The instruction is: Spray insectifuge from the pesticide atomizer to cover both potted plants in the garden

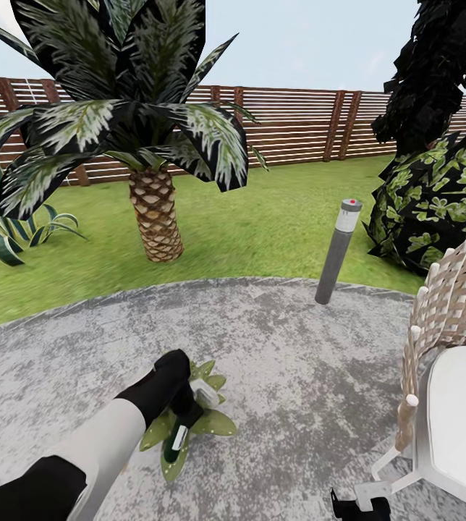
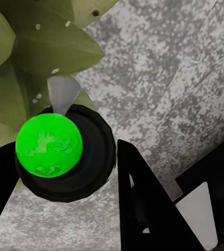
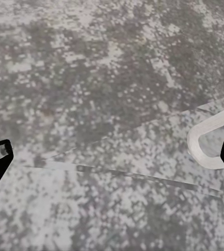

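On the round grey patio (image 1: 284, 347) a potted plant (image 1: 215, 422), a low rosette of speckled green leaves, lies under my left gripper (image 1: 184, 405). Its pot is hidden. The pesticide atomizer (image 1: 179, 437) sits in that gripper, with white parts and a dark green end showing over the leaves. In the left wrist view the left gripper (image 2: 65, 147) has both fingers against the atomizer's black round body (image 2: 93, 162), which carries a bright green knob. A grey nozzle points at the plant's leaves (image 2: 44, 47). My right gripper (image 3: 112, 157) hangs open over bare paving; the right gripper (image 1: 356, 506) is low in the head view.
A white chair (image 1: 450, 405) with a woven back stands close on the right. A grey bollard light (image 1: 336, 253) rises at the patio's far edge. A palm (image 1: 155, 210), a striped agave (image 1: 9, 231), a leafy bush (image 1: 435, 202) and a wooden fence (image 1: 298, 123) lie beyond.
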